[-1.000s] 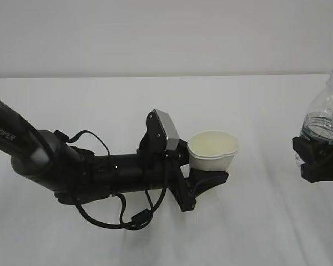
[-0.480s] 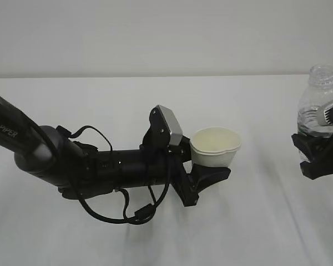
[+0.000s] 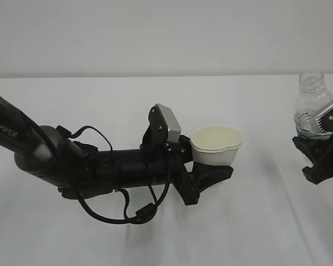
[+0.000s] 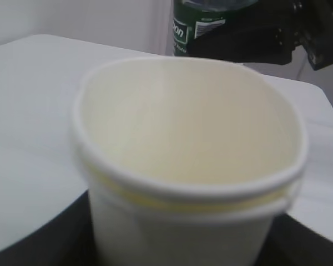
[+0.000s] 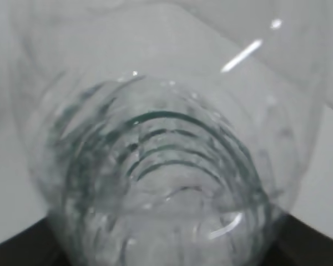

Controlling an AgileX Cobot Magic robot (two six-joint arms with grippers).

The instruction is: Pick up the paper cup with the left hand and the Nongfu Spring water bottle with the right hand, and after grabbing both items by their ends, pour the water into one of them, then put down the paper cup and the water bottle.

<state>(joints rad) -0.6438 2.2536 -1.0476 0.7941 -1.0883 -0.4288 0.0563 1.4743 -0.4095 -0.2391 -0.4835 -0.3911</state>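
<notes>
Clear ribbed plastic Nongfu Spring water bottle [image 3: 312,105], clamped in the right hand [image 3: 322,155], has turned a little, still well apart from the left hand's [image 3: 202,174] gripped small white paper cup [image 3: 215,147]; pouring nears.

The left hand [image 3: 202,174] reaches in from the left edge, low over the white table [image 3: 155,238], arm w/ PIPER lettering. Its jaws grip the paper cup [image 3: 215,147] at the lower part; cup is upright, mouth open to the top, rim a bit squeezed. At the right edge the right hand [image 3: 322,158] holds the Nongfu Spring water bottle [image 3: 311,108] upright, no cap, well apart from the cup.
</notes>
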